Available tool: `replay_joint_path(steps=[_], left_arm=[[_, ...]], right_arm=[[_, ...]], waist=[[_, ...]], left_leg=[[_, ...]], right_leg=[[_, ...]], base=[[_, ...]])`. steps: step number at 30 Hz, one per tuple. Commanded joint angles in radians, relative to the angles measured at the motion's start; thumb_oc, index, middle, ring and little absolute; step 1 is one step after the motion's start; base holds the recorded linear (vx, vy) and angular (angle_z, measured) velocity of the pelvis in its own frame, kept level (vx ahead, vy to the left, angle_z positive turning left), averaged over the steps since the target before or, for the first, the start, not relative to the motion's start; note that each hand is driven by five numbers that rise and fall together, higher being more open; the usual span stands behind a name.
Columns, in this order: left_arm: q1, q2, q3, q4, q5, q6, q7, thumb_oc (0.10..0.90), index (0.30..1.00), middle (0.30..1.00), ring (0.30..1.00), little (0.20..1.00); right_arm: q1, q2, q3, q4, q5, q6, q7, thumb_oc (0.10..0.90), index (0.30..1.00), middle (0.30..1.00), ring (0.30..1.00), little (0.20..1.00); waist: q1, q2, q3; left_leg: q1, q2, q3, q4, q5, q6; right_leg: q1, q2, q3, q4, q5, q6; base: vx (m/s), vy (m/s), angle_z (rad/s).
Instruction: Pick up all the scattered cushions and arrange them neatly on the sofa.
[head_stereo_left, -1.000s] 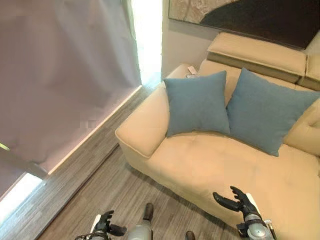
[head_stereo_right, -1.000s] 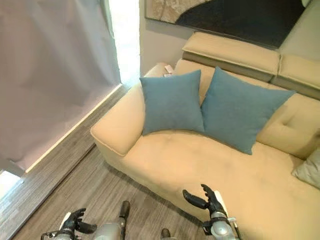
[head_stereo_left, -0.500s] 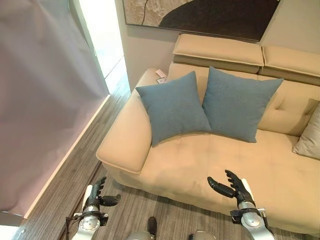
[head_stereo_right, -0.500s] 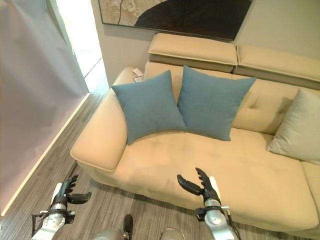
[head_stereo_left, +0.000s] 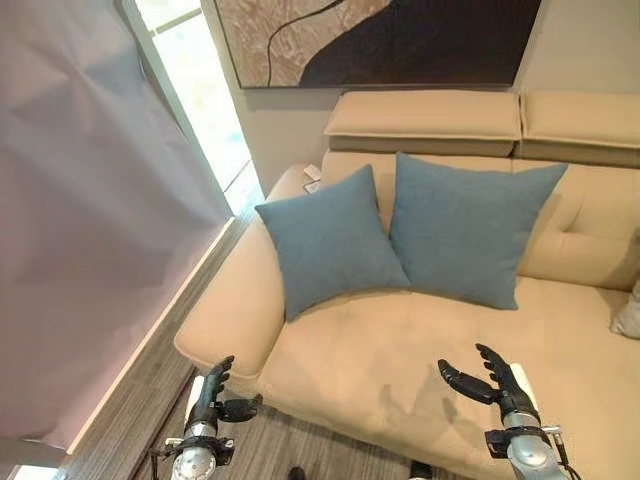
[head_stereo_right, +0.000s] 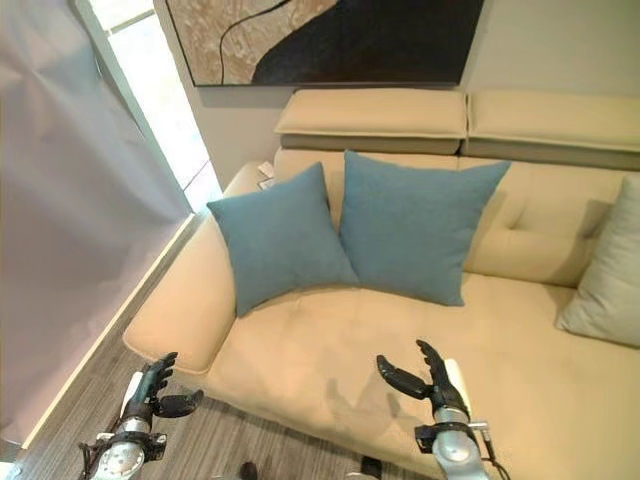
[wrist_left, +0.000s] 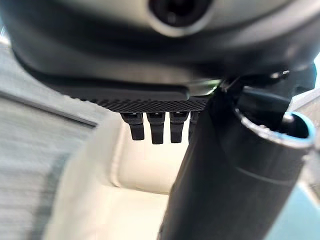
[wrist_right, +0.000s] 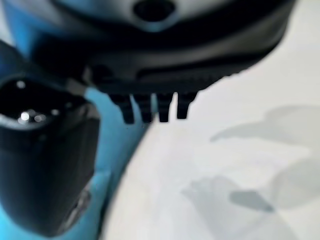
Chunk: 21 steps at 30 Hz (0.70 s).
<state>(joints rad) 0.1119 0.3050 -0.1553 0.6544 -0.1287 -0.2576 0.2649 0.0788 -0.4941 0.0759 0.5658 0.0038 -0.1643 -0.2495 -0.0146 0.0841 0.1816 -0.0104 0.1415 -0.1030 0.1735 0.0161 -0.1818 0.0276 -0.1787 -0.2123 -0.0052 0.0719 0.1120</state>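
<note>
- Two blue cushions (head_stereo_left: 330, 240) (head_stereo_left: 465, 225) lean against the sofa (head_stereo_left: 400, 350) backrest near its left-arm end; a grey cushion (head_stereo_right: 608, 270) sits toward its right end.
- Left hand (head_stereo_left: 215, 395) and right hand (head_stereo_left: 495, 380): fingers apart, empty.
- Risk: a reach over the seat's front edge could topple the leaning pair.

Home living room: beige sofa (head_stereo_left: 420, 350) with blue cushions (head_stereo_left: 330, 240), large abstract wall painting (head_stereo_left: 380, 40), pale curtain (head_stereo_left: 90, 220) beside bright window (head_stereo_left: 205, 90), wood-plank floor (head_stereo_left: 140, 410).
</note>
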Motion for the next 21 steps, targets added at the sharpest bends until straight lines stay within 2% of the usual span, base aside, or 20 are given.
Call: replay_joint_path(steps=[1, 4, 5, 6, 7, 9, 11, 16, 19, 20, 21], left_arm=[[-0.100, 0.125, 0.128, -0.065, -0.130, -0.108, 0.027, 0.800, 0.900, 0.900, 0.900, 0.900], [-0.135, 0.130, 0.169, -0.050, -0.225, -0.114, 0.025, 0.800, 0.900, 0.900, 0.900, 0.900], [-0.154, 0.137, 0.205, -0.031, -0.330, -0.112, 0.017, 0.800, 0.900, 0.900, 0.900, 0.900], [-0.159, 0.143, 0.223, -0.039, -0.370, -0.111, 0.018, 0.800, 0.900, 0.900, 0.900, 0.900], [-0.174, 0.162, 0.225, -0.041, -0.380, -0.114, 0.028, 0.800, 0.900, 0.900, 0.900, 0.900], [-0.217, 0.206, 0.234, -0.017, -0.390, -0.105, 0.020, 0.800, 0.900, 0.900, 0.900, 0.900], [-0.284, 0.245, 0.226, 0.021, -0.424, -0.104, 0.017, 0.800, 0.900, 0.900, 0.900, 0.900], [-0.381, 0.336, 0.193, -0.014, -0.454, -0.103, 0.001, 0.800, 0.900, 0.900, 0.900, 0.900], [-0.448, 0.371, 0.180, -0.023, -0.477, -0.108, 0.006, 0.800, 0.900, 0.900, 0.900, 0.900], [-0.524, 0.412, 0.159, -0.036, -0.487, -0.112, 0.008, 0.800, 0.900, 0.900, 0.900, 0.900], [-0.525, 0.412, 0.159, -0.035, -0.487, -0.112, 0.008, 0.800, 0.900, 0.900, 0.900, 0.900]], right_arm=[[-0.151, -0.034, 0.000, -0.172, 0.043, -0.081, -0.027, 0.800, 0.900, 0.900, 0.900, 0.900], [-0.195, -0.048, 0.023, -0.219, 0.069, -0.072, -0.013, 0.800, 0.900, 0.900, 0.900, 0.900], [-0.232, -0.052, 0.041, -0.254, 0.091, -0.068, -0.001, 0.800, 0.900, 0.900, 0.900, 0.900], [-0.257, -0.049, 0.050, -0.273, 0.103, -0.065, 0.001, 0.800, 0.900, 0.900, 0.900, 0.900], [-0.295, -0.050, 0.068, -0.280, 0.120, -0.066, -0.003, 0.800, 0.900, 0.900, 0.900, 0.900], [-0.367, -0.042, 0.103, -0.293, 0.145, -0.068, 0.005, 0.800, 0.900, 0.900, 0.900, 0.900], [-0.440, -0.028, 0.138, -0.275, 0.158, -0.068, 0.003, 0.800, 0.900, 0.900, 0.900, 0.900], [-0.604, -0.021, 0.181, -0.215, 0.127, -0.035, -0.039, 0.800, 0.900, 0.900, 0.900, 0.900], [-0.681, -0.031, 0.190, -0.199, 0.100, -0.022, -0.068, 0.800, 0.900, 0.900, 0.900, 0.900], [-0.756, -0.070, 0.193, -0.186, 0.079, -0.006, -0.098, 0.800, 0.900, 0.900, 0.900, 0.900], [-0.757, -0.070, 0.193, -0.186, 0.079, -0.006, -0.098, 0.800, 0.900, 0.900, 0.900, 0.900]], waist=[[0.044, -0.042, 0.011], [0.059, -0.047, 0.018], [0.068, -0.039, 0.003], [0.078, -0.024, -0.006], [0.092, -0.013, -0.003], [0.103, 0.001, -0.002], [0.103, 0.015, -0.006], [0.132, -0.002, -0.010], [0.140, -0.008, 0.011], [0.137, -0.005, 0.044], [0.138, -0.005, 0.043]], left_leg=[[-0.046, -0.033, 0.034, 0.385, 0.000, 0.038], [-0.096, -0.023, 0.077, 0.349, -0.014, 0.050], [-0.100, -0.004, 0.106, 0.177, -0.036, 0.058], [-0.119, 0.019, 0.097, 0.067, 0.000, 0.051], [-0.128, 0.042, 0.074, -0.025, 0.059, 0.043], [-0.112, 0.064, 0.044, -0.169, 0.087, 0.039], [-0.099, 0.067, 0.034, -0.168, 0.111, 0.025], [-0.115, 0.030, 0.036, -0.111, 0.078, 0.029], [-0.155, 0.021, 0.040, -0.092, 0.069, 0.031], [-0.203, 0.014, 0.041, -0.082, 0.068, 0.032], [-0.204, 0.014, 0.041, -0.082, 0.068, 0.032]], right_leg=[[-0.031, -0.033, 0.039, 0.168, -0.139, -0.005], [-0.005, -0.015, 0.031, 0.149, -0.160, -0.011], [0.017, 0.005, 0.028, 0.129, -0.183, -0.003], [0.028, 0.016, 0.028, 0.124, -0.195, 0.005], [0.041, 0.024, 0.035, 0.126, -0.205, 0.006], [0.054, 0.041, 0.046, 0.138, -0.229, 0.010], [0.068, 0.043, 0.049, 0.154, -0.243, 0.018], [0.067, 0.010, 0.084, 0.139, -0.229, 0.038], [0.029, -0.003, 0.097, 0.140, -0.218, 0.047], [-0.035, -0.008, 0.106, 0.144, -0.202, 0.053], [-0.037, -0.007, 0.106, 0.145, -0.203, 0.053]], base=[[0.15, -0.267, -0.10], [0.17, -0.097, 0.01], [0.38, 0.026, 0.24], [0.42, 0.104, 0.21], [0.29, 0.134, 0.18], [0.28, 0.098, 0.04], [0.26, 0.118, -0.11], [0.16, 0.110, -0.29], [-0.06, 0.085, 0.07], [-0.13, 0.060, 0.04], [-0.22, 0.121, 0.10]])
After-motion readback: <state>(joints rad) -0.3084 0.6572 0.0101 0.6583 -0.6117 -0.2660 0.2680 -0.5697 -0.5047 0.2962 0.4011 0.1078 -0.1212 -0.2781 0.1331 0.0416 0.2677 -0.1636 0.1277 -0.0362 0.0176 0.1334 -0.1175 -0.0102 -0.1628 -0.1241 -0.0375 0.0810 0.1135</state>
